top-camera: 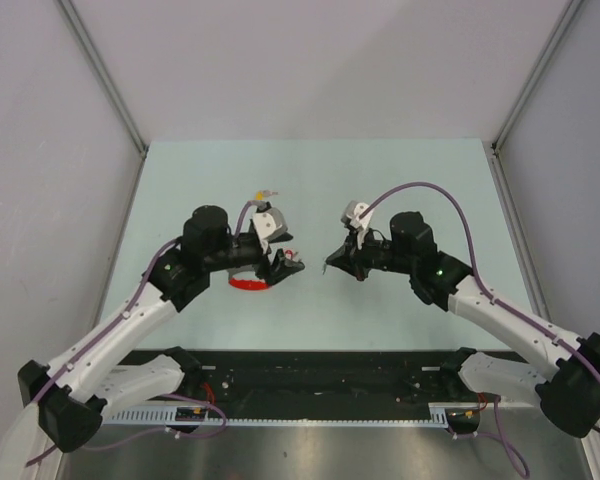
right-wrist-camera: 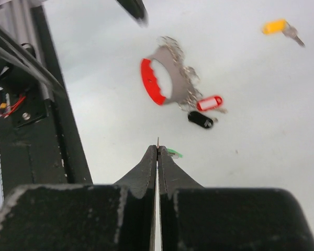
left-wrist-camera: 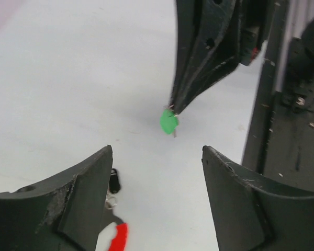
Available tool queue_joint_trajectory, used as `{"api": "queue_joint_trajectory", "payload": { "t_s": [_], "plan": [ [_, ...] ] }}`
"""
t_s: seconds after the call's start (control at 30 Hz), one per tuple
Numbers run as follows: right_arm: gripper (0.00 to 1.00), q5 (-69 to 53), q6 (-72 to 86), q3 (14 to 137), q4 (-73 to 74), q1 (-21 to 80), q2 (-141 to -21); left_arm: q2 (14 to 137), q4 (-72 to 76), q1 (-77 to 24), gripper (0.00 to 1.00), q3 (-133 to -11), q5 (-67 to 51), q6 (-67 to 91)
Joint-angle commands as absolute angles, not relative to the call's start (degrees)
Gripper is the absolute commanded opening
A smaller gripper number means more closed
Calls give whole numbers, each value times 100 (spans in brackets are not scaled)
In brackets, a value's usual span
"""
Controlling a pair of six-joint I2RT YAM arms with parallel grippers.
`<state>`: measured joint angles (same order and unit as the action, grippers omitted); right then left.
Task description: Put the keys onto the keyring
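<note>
Right fingers (right-wrist-camera: 145,170) pinch green key (left-wrist-camera: 168,121); left fingers (left-wrist-camera: 89,178) spread above keyring (right-wrist-camera: 146,83), tags (right-wrist-camera: 209,103); yellow key (right-wrist-camera: 275,26) well apart

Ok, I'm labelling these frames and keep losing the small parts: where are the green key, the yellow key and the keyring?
green key (left-wrist-camera: 169,121): left wrist view, on its green plastic head.
yellow key (right-wrist-camera: 275,26): right wrist view, on its yellow head.
keyring (right-wrist-camera: 145,82): right wrist view, on its red band.

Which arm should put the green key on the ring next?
Probably right: the right gripper is shut on the green key, facing the keyring. The left gripper is open, holding nothing.
</note>
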<state>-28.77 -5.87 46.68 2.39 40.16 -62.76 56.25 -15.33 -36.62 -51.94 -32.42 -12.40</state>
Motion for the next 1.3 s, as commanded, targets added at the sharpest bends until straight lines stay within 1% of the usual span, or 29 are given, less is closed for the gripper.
{"api": "queue_joint_trajectory", "payload": {
  "t_s": [0.0, 0.03, 0.07, 0.2, 0.33, 0.47, 0.6, 0.73, 1.0, 1.07, 1.27],
  "plan": [
    [0, -1706, 86, 4360, 990, 3946, -5871, 5125, -1108, -3683, 77, -5133, -2058, -1046],
    [0, -1575, 210, 4307, 1141, 3946, -5871, 4994, -1081, -3683, 79, -5124, -1743, -1037],
    [0, -1295, 333, 4254, 1282, 3955, -5836, 4931, -1064, -3683, 80, -5115, -1610, -1028],
    [0, -792, 965, 3790, 1730, 3946, -5661, 4685, -993, -3691, 80, -5036, -1108, -993],
    [0, -370, 1554, 3569, 1968, 3903, -5598, 4579, -1011, -3683, 80, -5019, -967, -993],
    [0, -184, 1757, 3551, 1899, 3596, -5967, 4605, -1063, -3683, 80, -5045, -941, -1002],
    [0, -360, 1749, 3542, 1102, 3078, -6538, 4649, -1125, -3683, 80, -5063, -827, -1019],
    [0, -413, 1521, 3559, 204, 2848, -7327, 4667, -1143, -3683, 80, -5063, -774, -1046],
    [0, 0, 1125, 3559, -1369, 2804, -8208, 4746, -1178, -3691, 80, -5071, -729, -1063],
    [0, 228, 1029, 3551, -1590, 2795, -8349, 4764, -1195, -3683, 80, -5071, -695, -1081],
    [0, 369, 756, 3507, -2231, 2882, -8867, 4755, -1204, -3683, 81, -5063, -598, -1116]
  ]
}}
